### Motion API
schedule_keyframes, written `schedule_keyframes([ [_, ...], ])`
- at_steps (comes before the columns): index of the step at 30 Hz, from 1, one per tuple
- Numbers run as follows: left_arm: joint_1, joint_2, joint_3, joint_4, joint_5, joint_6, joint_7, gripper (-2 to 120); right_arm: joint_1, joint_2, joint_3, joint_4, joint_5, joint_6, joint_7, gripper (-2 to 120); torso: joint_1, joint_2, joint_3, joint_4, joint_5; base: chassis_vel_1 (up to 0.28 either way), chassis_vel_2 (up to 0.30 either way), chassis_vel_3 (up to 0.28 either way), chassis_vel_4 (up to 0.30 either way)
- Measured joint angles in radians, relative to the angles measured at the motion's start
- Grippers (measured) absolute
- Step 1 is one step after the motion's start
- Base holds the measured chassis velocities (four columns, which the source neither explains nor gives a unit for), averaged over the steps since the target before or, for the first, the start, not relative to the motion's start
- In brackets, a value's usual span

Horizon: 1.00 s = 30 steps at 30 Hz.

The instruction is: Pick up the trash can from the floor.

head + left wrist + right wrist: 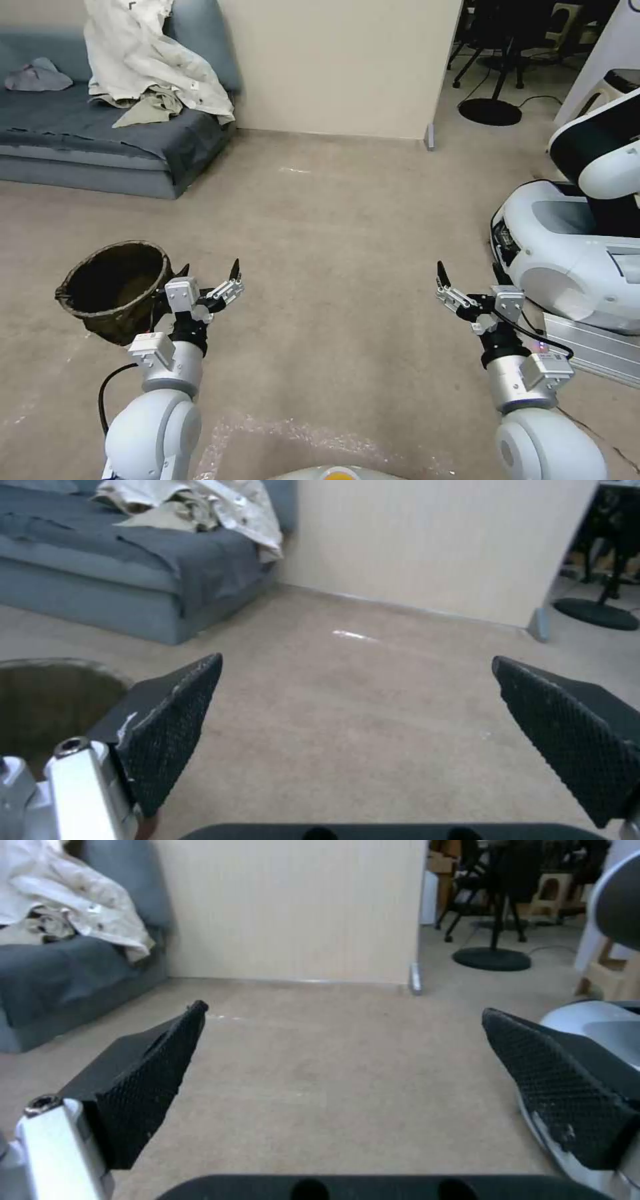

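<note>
The trash can [117,288] stands upright on the beige carpet floor [333,227] at my left, a dark bag folded over its rim and lining its inside. My left gripper [208,270] hovers open just to the right of the can, close to its rim, with nothing between its fingers. In the left wrist view the can's rim [47,667] shows beside one finger of the open left gripper [357,660]. My right gripper [468,270] is held open over bare carpet well to the right, also empty; the right wrist view has its fingers [345,1009] spread wide.
A blue-grey sofa [100,143] with crumpled pale cloth [150,60] stands at the back left. A cream wall [333,67] ends at a corner. Another white robot base [573,253] and a metal rail [593,347] sit at my right. Chair legs and a round stand base [490,110] lie beyond.
</note>
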Motion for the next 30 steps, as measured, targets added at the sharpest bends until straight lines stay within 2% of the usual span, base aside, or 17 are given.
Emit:
schedule_keyframes([
  [14,0.019,-0.002,-0.013,-0.006,0.004,-0.021,-0.021,100,0.002,-0.004,-0.009,-0.01,0.003,0.021,-0.004,100,0.0,0.0,0.0,0.0,0.0,0.092,0.093,0.057,0.072],
  [30,0.03,-0.004,-0.016,-0.008,0.007,-0.047,-0.045,100,0.01,-0.01,-0.016,-0.031,0.007,0.051,-0.015,100,0.0,0.0,0.0,0.0001,-0.0001,0.103,0.109,0.126,0.138],
])
